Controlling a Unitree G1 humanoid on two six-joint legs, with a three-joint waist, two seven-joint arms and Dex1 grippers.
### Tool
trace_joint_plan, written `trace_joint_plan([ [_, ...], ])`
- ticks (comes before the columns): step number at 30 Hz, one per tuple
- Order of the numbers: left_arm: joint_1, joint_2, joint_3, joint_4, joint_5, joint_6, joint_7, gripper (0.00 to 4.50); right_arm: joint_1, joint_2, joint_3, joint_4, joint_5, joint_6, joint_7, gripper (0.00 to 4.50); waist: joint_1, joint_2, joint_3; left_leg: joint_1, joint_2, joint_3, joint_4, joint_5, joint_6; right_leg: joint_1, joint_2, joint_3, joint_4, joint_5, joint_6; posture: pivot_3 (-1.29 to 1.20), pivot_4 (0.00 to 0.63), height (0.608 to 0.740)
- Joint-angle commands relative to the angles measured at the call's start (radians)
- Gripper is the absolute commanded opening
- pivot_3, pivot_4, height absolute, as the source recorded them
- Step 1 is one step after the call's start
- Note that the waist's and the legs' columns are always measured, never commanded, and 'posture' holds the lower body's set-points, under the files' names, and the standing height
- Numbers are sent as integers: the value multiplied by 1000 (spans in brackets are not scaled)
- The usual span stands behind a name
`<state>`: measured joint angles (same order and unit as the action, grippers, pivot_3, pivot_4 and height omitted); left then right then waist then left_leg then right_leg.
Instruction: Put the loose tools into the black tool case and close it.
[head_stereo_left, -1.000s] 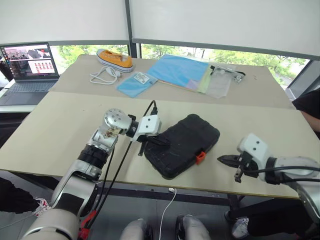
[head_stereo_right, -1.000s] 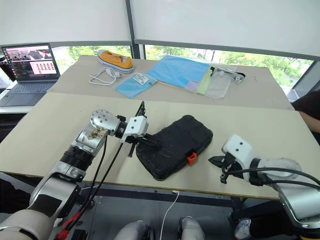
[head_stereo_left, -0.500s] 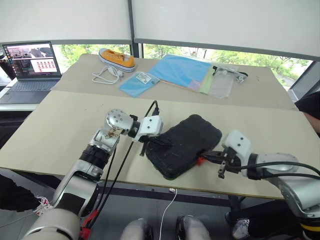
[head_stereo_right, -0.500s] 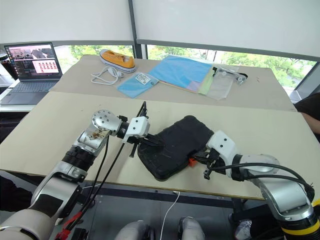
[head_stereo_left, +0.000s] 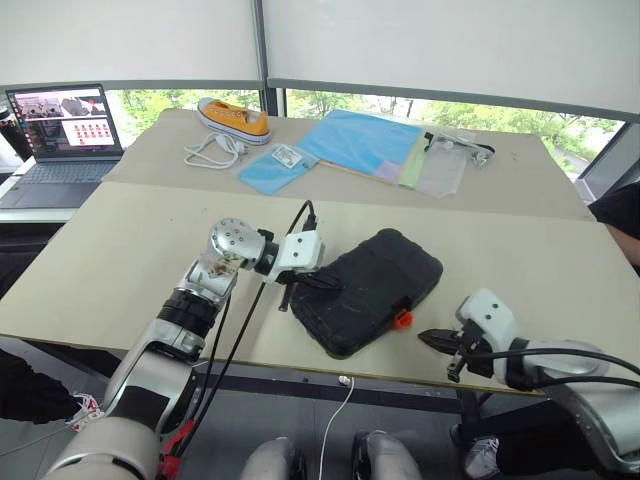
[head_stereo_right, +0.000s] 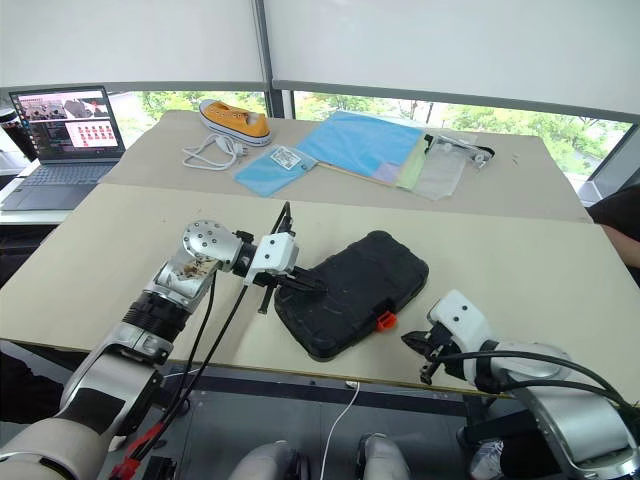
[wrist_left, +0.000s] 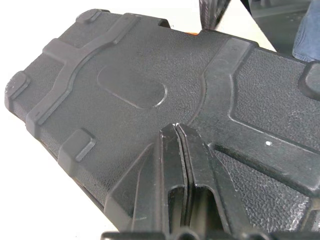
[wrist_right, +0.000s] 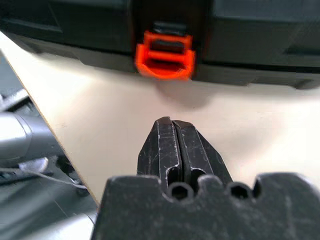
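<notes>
Stage: we judge the task nearly finished | black tool case (head_stereo_left: 368, 290) lies closed at the centre of the bench (head_stereo_left: 120, 260) | left gripper (head_stereo_left: 322, 283) pressed together on its lid | right gripper (head_stereo_left: 432, 338) pressed together, empty, facing the orange latch (wrist_right: 164, 54) | left: confirm latch.

no readable text, labels or numbers
</notes>
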<state>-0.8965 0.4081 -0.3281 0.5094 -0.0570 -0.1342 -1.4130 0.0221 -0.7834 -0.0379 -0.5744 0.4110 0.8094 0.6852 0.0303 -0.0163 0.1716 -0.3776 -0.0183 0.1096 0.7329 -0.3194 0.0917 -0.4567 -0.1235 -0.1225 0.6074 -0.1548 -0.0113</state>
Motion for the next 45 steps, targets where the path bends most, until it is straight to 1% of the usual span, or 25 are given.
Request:
trace_joint_plan([
  [1, -14, -15, -36, 42, 47, -34, 5, 64, -36, 32, 50, 20, -35, -32, -28, 0, 2, 0, 0, 0, 0, 0, 0, 0, 0, 0, 0, 0, 0, 0, 0, 0, 150, 718],
  [5, -29, -21, -58, 77, 85, -108, 15, 64, -91, 78, 87, 69, -77, -62, -61, 0, 6, 0, 0, 0, -1, 0, 0, 0, 0, 0, 0, 0, 0, 0, 0, 0, 150, 718],
  [8, -26, -14, -82, 92, 113, -168, 13, 64, -149, 95, 65, 64, -73, -62, -76, 0, 6, 0, 0, 0, -1, 0, 0, 0, 0, 0, 0, 0, 0, 0, 0, 0, 150, 718],
  [13, -12, -4, -109, 117, 156, -265, 21, 64, -197, 46, 14, 9, -55, -36, -52, 0, 0, 0, 0, 0, 0, 0, 0, 0, 0, -1, 0, 0, 0, 0, 0, 0, 150, 718],
  [17, -3, -11, -107, 118, 152, -269, 13, 64, -237, 33, -10, -3, -38, -14, -49, 0, -11, 0, 0, 0, 0, 0, 0, 0, 0, -1, 0, 0, 0, 0, 0, 0, 150, 718],
  [21, -4, -16, -107, 121, 149, -268, 10, 64, -263, 65, -21, 2, -8, 15, -53, 0, -19, 0, -1, 1, 1, 0, 0, 0, 0, 0, 1, 0, 0, 0, 0, 0, 150, 718],
  [26, -14, -18, -104, 137, 151, -269, 12, 64, -245, 67, -5, 11, -25, -3, -58, 0, -15, -1, -6, 1, 1, -1, -1, -1, 1, 0, 1, 0, 1, 0, 0, 0, 150, 718],
  [29, -17, -13, -101, 144, 151, -273, 12, 64, -217, 54, -50, 1, 3, 9, -47, 0, -16, -1, -6, 1, 0, 0, -1, -1, 3, 0, 0, 0, 0, 0, -1, 0, 150, 718],
  [31, -17, -8, -100, 147, 153, -274, 13, 0, -157, 37, -101, -15, 47, 26, -12, 585, -14, -1, -6, 1, 0, 0, 0, -1, 3, 0, 0, 0, 0, 0, 0, 0, 150, 718],
  [32, -17, -6, -99, 149, 152, -275, 12, 0, -137, 31, -114, -20, 58, 26, -2, 796, -12, -1, -6, 1, 0, 0, 0, -1, 3, 0, 0, 0, 0, 0, 0, 0, 150, 718],
  [33, -17, -5, -99, 150, 152, -275, 13, 0, -118, 33, -117, -17, 62, 17, 2, 1133, -12, -1, -6, 1, 0, 0, -1, -1, 3, 1, 0, 0, 0, 0, 0, 0, 150, 718],
  [36, -17, -5, -100, 151, 152, -276, 15, 0, -92, 44, -89, 20, 37, -42, 8, 2209, -14, -1, -7, 2, 0, 0, -1, -1, 3, 1, 0, 0, 0, 0, 0, 0, 150, 718],
  [37, -16, -5, -100, 149, 152, -275, 15, 0, -88, 48, -80, 31, 30, -60, 12, 2459, -15, -1, -7, 2, 1, 0, -1, -1, 3, 1, 0, 0, 0, 0, 0, 0, 150, 718],
  [40, -13, -5, -100, 143, 150, -272, 15, 0, -101, 68, -50, 76, 13, -108, 16, 3498, -16, -2, -7, 2, 1, 0, -1, -2, 3, 1, 0, 0, 0, 0, 0, 0, 150, 718],
  [45, -15, -2, -99, 145, 152, -273, 16, 0, -153, 101, 5, 162, -12, -161, 31, 3498, -16, -2, -7, 2, 0, 0, -1, -2, 3, 1, 0, 0, 0, 0, 0, 0, 150, 718],
])
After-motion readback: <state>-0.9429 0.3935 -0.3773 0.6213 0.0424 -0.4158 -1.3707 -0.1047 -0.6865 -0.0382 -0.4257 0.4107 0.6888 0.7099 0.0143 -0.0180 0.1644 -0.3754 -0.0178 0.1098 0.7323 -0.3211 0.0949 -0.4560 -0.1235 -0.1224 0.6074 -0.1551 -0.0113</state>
